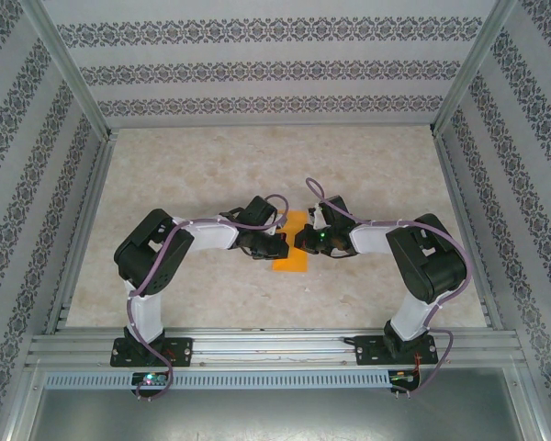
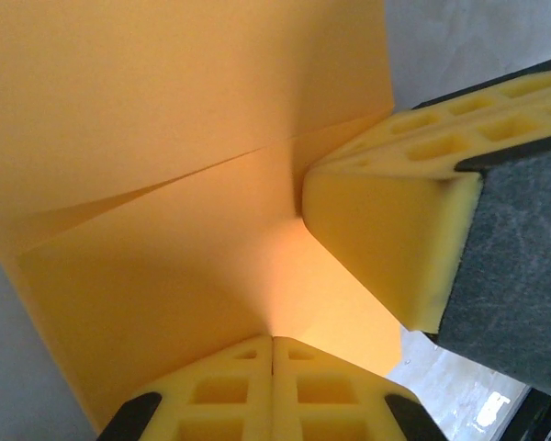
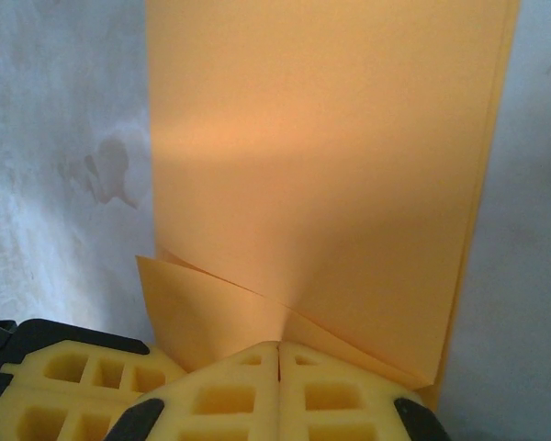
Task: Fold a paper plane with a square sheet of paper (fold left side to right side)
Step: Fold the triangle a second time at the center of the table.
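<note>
- My left gripper [image 1: 277, 246] and right gripper [image 1: 303, 241] meet almost tip to tip near the middle of the table [image 1: 202, 175], with both arms bent inward.
- The orange sheet of paper [image 1: 291, 255] lies folded on the table directly under the two tips and sticks out toward my bases.
- From my left wrist, my left gripper [image 2: 273, 342] has its jaws closed, the yellow pads pressed together with no gap, and its tip sits on the orange sheet of paper [image 2: 165, 119].
- A foam finger [image 2: 376, 239] of my right arm comes in from the side and also rests on the sheet.
- A folded layer shows as a slanting edge that runs toward that finger.
- From my right wrist, my right gripper [image 3: 278, 354] is closed the same way, with its tip on the orange sheet of paper [image 3: 321, 156] where two slanting flaps converge.
- I cannot tell whether either tip nips any paper between its pads.
</note>
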